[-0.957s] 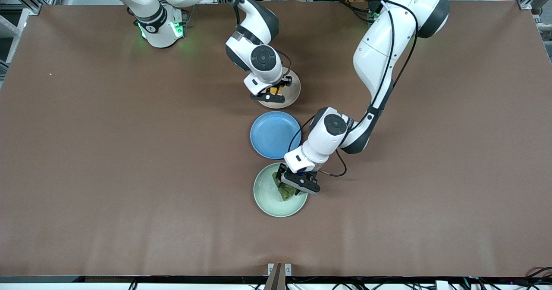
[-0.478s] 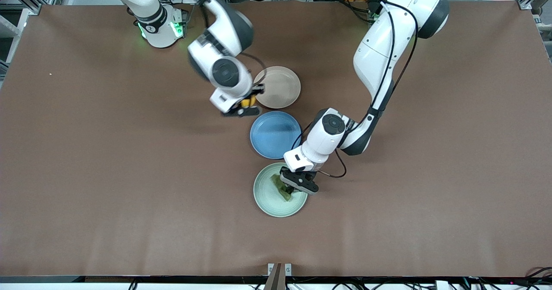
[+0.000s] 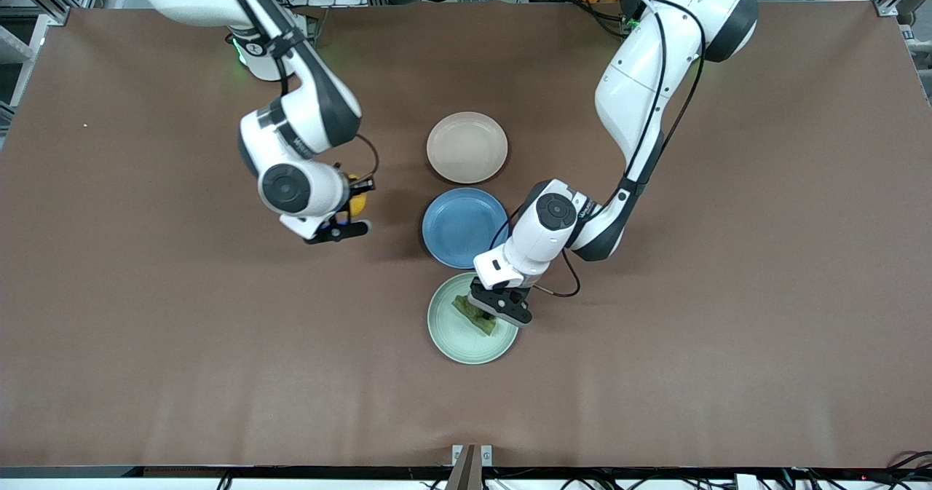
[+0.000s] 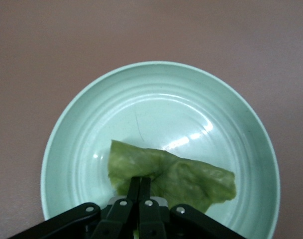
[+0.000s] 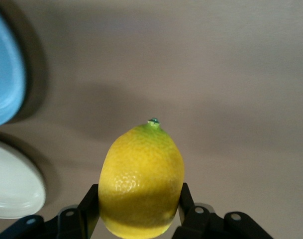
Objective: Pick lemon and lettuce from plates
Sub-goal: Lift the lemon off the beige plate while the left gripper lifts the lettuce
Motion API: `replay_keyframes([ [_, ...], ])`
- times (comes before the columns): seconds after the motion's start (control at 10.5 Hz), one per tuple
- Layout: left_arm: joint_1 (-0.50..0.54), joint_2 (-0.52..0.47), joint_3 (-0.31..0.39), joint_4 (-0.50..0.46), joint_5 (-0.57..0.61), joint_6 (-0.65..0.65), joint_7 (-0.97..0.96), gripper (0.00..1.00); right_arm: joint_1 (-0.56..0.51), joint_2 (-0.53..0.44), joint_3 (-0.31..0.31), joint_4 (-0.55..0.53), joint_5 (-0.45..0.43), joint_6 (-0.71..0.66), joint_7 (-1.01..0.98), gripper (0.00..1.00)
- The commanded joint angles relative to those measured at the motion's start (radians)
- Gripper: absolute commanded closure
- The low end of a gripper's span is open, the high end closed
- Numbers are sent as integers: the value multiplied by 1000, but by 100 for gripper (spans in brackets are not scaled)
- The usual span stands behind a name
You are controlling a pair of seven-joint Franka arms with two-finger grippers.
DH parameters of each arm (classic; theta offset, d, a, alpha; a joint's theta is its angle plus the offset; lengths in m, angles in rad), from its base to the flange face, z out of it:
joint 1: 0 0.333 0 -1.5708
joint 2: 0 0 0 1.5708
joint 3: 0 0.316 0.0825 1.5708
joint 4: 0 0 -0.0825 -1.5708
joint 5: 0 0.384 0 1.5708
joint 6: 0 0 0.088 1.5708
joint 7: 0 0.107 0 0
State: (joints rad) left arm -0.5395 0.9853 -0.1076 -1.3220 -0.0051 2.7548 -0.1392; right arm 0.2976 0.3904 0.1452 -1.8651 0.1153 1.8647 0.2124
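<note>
You have the right gripper (image 3: 349,210) up over bare table toward the right arm's end from the blue plate (image 3: 464,227), its fingers closed around the lemon (image 5: 141,180), gripping it at the sides with the nubbed tip pointing away from the wrist. Your left gripper (image 4: 140,199) is down in the green plate (image 4: 91,124), which sits nearer the front camera than the blue plate; its fingers are pinched together on the edge of the lettuce (image 4: 181,177), which lies in that plate. The beige plate (image 3: 467,147) sits farther from the camera than the blue plate.
</note>
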Motion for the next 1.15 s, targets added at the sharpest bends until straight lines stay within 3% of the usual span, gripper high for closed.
replay_keyframes([
  [0.0,-10,-75,14,-13,14,-116,-60,100,-38,-22,-31,-46,-17,36,-62,100],
  [0.38,13,-160,13,-11,8,-237,-66,100,-92,-1,-176,-121,-37,126,-221,98],
  [0.57,54,-218,8,-11,5,-320,-65,100,-150,4,-177,-141,-36,163,-263,96],
  [0.67,79,-253,0,-10,5,-373,-63,100,-150,16,-180,-141,-36,166,-261,90],
  [0.86,124,-336,-1,-9,-44,-485,-62,100,-147,42,-181,-141,-32,169,-252,66],
  [0.96,159,-373,2,-11,-67,-518,-54,100,-141,53,-181,-141,-28,171,-251,62],
  [1.05,191,-393,0,-11,-67,-565,-51,100,-141,54,-179,-143,-23,168,-251,40],
])
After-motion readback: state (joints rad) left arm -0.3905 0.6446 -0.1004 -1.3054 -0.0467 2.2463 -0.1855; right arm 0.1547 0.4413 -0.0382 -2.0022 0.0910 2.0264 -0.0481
